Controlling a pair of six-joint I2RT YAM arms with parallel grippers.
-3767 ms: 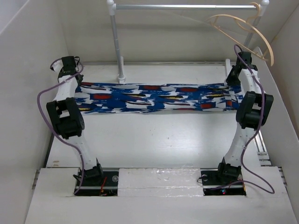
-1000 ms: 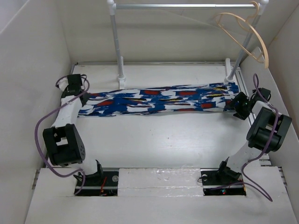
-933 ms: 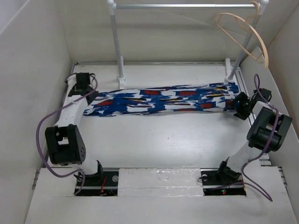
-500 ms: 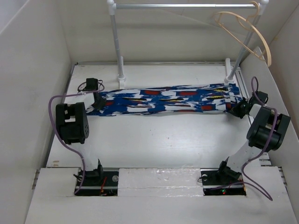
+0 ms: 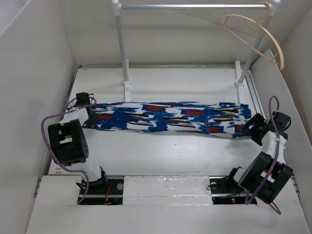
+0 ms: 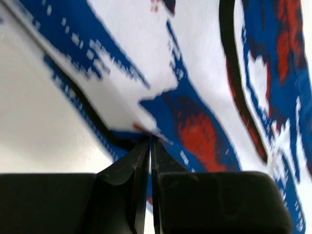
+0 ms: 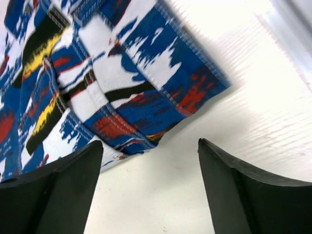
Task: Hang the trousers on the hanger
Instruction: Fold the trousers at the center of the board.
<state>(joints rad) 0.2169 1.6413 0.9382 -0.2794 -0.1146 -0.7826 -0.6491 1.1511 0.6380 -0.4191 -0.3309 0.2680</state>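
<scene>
Lying flat across the middle of the top external view, the long bright blue fabric trousers point(image 5: 165, 119) streaked with white, red, black and yellow are stretching from left to right on the white table point(image 5: 165, 158). The thin pale tan wooden hanger point(image 5: 271, 35) is hanging at the upper right from the grey metal rail point(image 5: 190, 7), well apart from the cloth. The left gripper point(image 5: 90, 117) is sitting at the left end of the trousers, and the right gripper point(image 5: 251, 127) is resting by the right end. Filling most of the left wrist view, the trousers point(image 6: 195, 73) are spreading over the upper right, and the left gripper point(image 6: 150, 146), at the bottom centre, is pinching the hem edge with its fingers pressed together. Showing the right wrist view, the trousers point(image 7: 97, 83) are occupying the upper left with a stitched corner pointing right, while the right gripper point(image 7: 151, 185) is holding its black fingers point(image 7: 53, 190) spread wide at the bottom, gripping nothing above the bare table point(image 7: 229, 112).
</scene>
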